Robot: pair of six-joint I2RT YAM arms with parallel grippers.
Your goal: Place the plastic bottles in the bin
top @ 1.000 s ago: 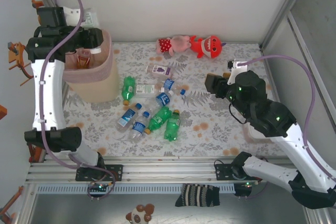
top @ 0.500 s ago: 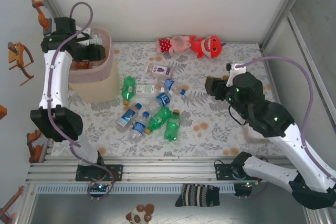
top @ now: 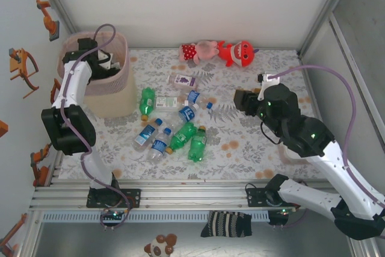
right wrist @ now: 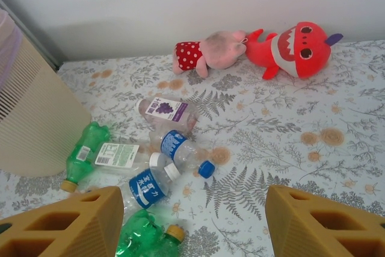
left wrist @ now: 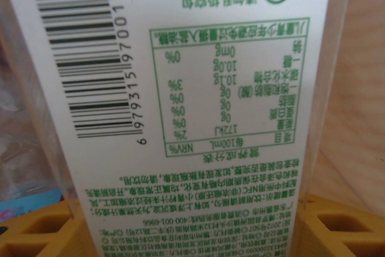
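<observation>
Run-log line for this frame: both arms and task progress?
left fingers closed on white-labelled bottle at pink bin | right fingers open, empty, above table | several bottles lying on table, unbinned

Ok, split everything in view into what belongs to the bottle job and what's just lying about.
Job: bin, green bottles, blue-labelled bottles, grape-labelled bottle, white-labelled bottle.
Lying about: pink plush, red shark plush, striped cloth.

Bottles [top: 182, 135] crowd the surface [top: 240, 161] left of centre. Its right half lies mostly bare. Plush toys [top: 234, 52] line the far edge.
</observation>
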